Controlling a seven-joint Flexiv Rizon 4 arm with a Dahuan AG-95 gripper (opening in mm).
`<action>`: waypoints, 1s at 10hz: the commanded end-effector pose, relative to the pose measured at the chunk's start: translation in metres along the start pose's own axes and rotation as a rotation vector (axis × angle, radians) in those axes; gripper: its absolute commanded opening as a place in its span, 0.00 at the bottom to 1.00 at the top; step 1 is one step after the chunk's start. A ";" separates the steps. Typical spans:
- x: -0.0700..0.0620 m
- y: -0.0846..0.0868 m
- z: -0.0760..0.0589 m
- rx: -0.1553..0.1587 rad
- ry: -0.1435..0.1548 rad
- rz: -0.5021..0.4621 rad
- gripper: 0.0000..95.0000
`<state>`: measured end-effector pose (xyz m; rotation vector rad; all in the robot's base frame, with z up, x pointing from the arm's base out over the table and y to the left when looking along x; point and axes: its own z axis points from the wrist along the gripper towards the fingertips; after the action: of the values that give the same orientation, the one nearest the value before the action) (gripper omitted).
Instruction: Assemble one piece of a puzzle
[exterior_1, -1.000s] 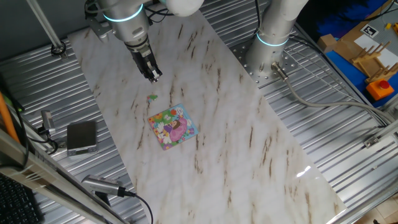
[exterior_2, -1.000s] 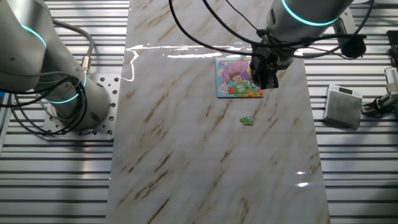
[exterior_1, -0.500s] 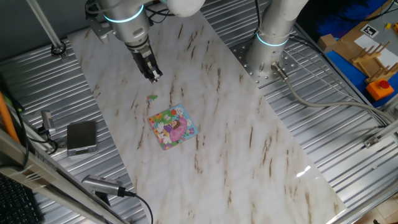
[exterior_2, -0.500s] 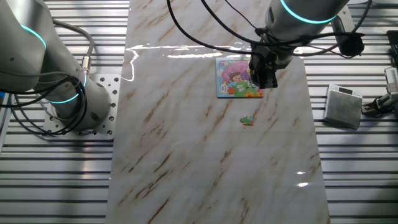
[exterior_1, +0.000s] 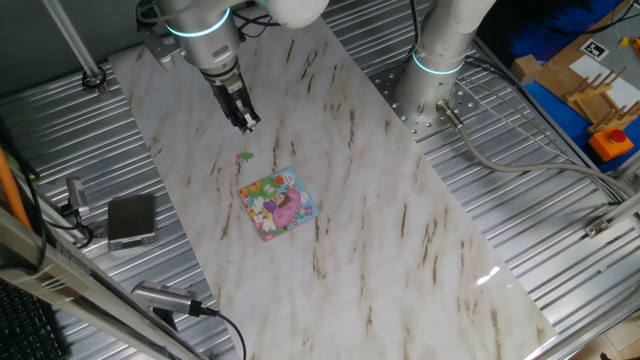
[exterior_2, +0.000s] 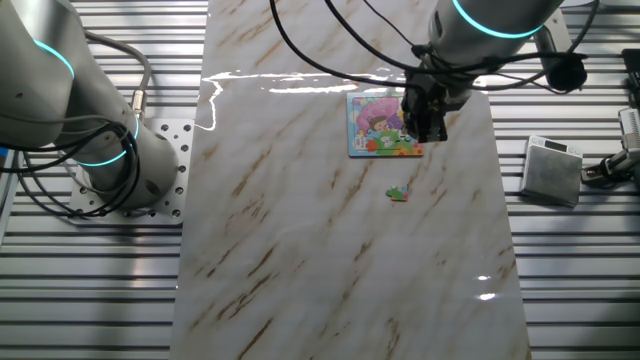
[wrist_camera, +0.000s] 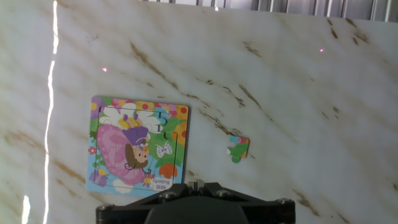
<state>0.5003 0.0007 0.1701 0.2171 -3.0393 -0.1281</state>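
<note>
Gripper (exterior_1: 249, 123): raised above the marble, fingers pointing down. Nothing hangs from the fingers. Finger separation cannot be determined; the fixed views show them as one dark tip and the hand view shows only the housing.
Piece (wrist_camera: 238, 149): lies flat on the marble ahead of the hand and slightly to one side, apart from the fingers. Green with touches of other colour. Judged to be the pick target, not yet grasped.
Puzzle (wrist_camera: 138, 147): lies flat beside the piece, separated from it by a strip of bare marble. Square board, pink and purple cartoon figure, blue edging. The edge facing the piece shows an irregular outline, judged to be the vacant slot.
Reason for layout: piece and board lie close together, so the transfer is judged short; the hand's height gives its camera both at once.
Table (exterior_1: 380, 220): pale marble-pattern slab with brown veins, glossy, showing light reflections.
Grey box (exterior_2: 552, 170): on the ribbed metal deck beyond the slab edge, well apart from the hand.
Second arm (exterior_1: 445, 45): mounted at the slab edge, idle.
</note>
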 end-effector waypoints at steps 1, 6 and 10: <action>0.000 0.000 0.000 0.005 0.001 0.003 0.00; 0.000 0.000 0.000 0.018 0.001 0.038 0.00; 0.000 0.000 0.000 0.015 0.012 0.029 0.00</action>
<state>0.4991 0.0003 0.1699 0.1745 -3.0328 -0.0992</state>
